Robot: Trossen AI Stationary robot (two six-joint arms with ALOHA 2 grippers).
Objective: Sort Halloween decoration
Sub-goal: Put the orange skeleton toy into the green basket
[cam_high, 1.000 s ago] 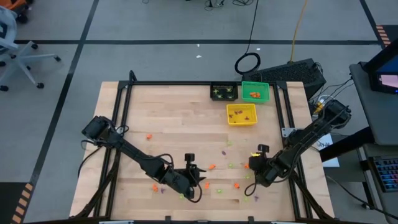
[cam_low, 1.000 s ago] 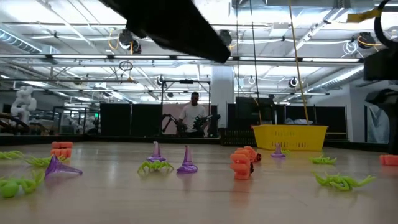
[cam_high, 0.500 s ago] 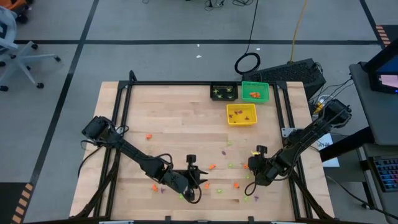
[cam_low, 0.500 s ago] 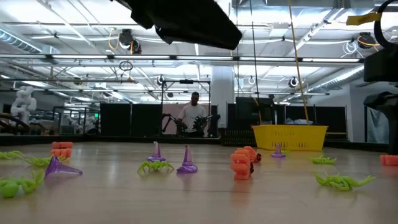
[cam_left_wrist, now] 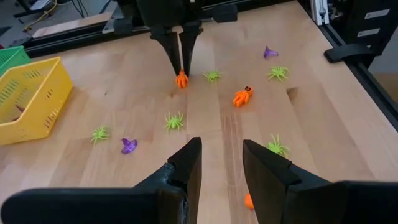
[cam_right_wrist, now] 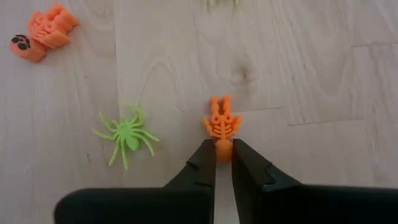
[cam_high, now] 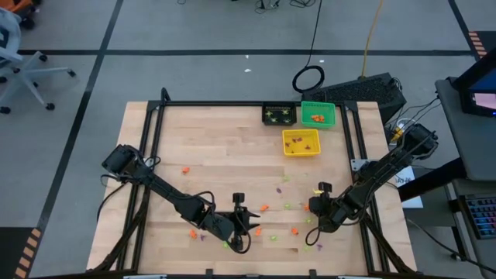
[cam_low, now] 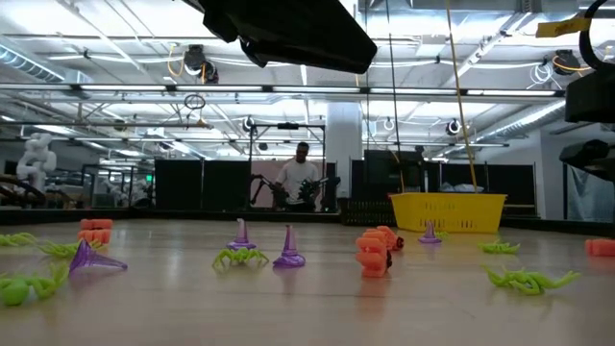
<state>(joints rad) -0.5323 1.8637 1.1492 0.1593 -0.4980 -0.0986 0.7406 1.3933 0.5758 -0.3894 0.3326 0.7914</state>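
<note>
My right gripper, at lower right of the overhead frame, is clenched on an orange skeleton trinket lying on the wooden table, a light-green spider just beside it. My left gripper hangs part-open, empty, at lower centre. More trinkets scatter between; yellow bin sits upper right.

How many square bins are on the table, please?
3, all at the far right corner: black bin beside green bin, and yellow bin just in front of them. None seems hidden.
</note>
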